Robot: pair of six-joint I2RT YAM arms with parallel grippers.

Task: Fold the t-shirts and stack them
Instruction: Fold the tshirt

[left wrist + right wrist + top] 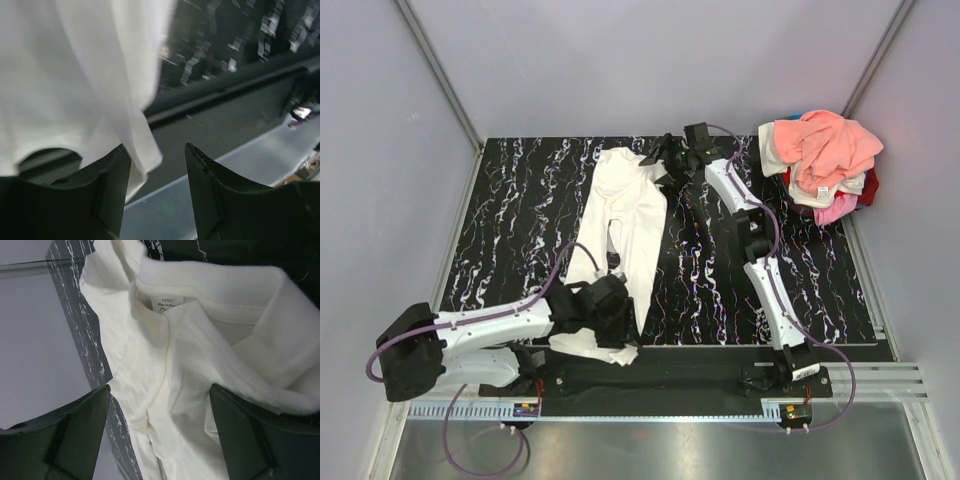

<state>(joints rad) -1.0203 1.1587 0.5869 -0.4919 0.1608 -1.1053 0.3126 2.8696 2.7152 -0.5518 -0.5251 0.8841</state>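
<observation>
The white t-shirt (625, 215) hangs by its near edge into the half-open left gripper (157, 150), unpinched, while the right gripper (160, 390) gapes wide over its collar, holding nothing. It lies lengthwise on the marbled table (510, 210); the other t-shirts (825, 160) are heaped at the far right corner.

Black marbled tabletop (510, 230), pale grey walls (620, 60), metal front rail (670, 409)

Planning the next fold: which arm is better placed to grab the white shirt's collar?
Right. The right gripper, open, hovers over the white shirt at its collar and label; the left gripper is at the near hem.
</observation>
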